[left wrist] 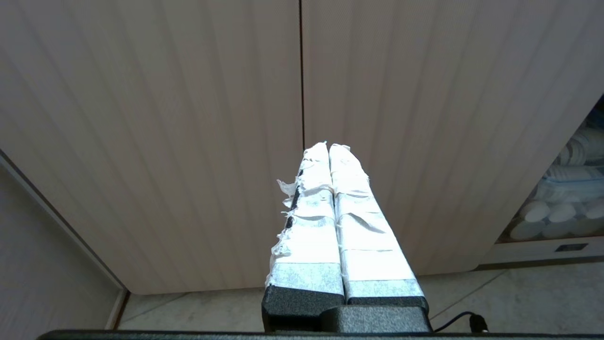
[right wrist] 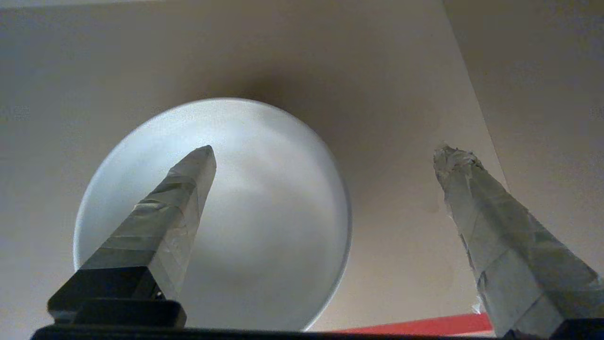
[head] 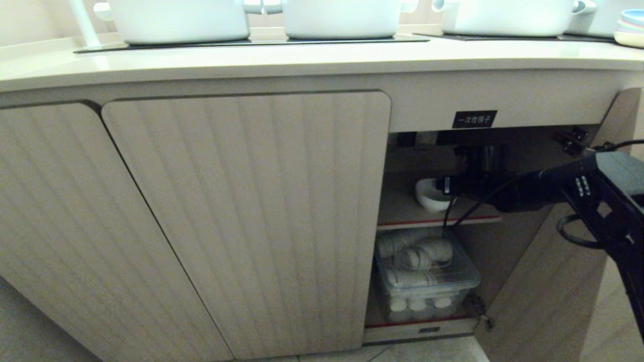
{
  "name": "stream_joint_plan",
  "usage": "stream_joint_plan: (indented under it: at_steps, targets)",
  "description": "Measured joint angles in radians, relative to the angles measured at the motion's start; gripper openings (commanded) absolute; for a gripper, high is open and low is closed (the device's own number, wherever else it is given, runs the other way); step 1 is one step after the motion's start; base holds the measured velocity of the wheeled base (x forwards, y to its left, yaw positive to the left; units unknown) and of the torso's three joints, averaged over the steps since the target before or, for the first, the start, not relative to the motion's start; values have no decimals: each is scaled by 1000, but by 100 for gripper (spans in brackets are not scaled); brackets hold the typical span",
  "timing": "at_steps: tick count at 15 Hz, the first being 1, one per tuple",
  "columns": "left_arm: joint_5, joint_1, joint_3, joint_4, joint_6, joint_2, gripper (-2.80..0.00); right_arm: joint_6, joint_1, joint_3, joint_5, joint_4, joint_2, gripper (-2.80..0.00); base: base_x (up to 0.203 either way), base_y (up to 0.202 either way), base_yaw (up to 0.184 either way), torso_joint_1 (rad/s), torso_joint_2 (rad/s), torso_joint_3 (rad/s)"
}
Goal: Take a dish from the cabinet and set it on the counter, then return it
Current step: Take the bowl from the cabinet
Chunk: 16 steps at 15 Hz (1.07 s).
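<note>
Fingers of the right gripper (right wrist: 325, 156) are spread wide over the white bowl (right wrist: 264, 212), nothing grasped. Its 3 o'clock rim should be straddled before closing. Left gripper (left wrist: 329, 147) is parked, clenched.

White pots (head: 342, 17) on cooktop; clear bin (head: 427, 281) of cups.

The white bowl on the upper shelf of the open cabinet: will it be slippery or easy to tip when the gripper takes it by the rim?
The white bowl looks glossy and hard, so probably stiff, somewhat slippery and breakable. It stands upright on the shelf and is deep-sided, so a rim pinch may tilt it. The right gripper is open, one finger over its inside.
</note>
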Motion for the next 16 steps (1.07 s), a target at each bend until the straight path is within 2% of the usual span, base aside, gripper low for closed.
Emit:
stream_joint_plan:
  at_steps: [9,16]
  targets:
    - [0,0,0,0,0,0,-280,-11,8,-67,-1,62,28,0,0,0,0,0,0,0]
    - [0,0,0,0,0,0,-280,-9,11,-132,0,170,51,0,0,0,0,0,0,0]
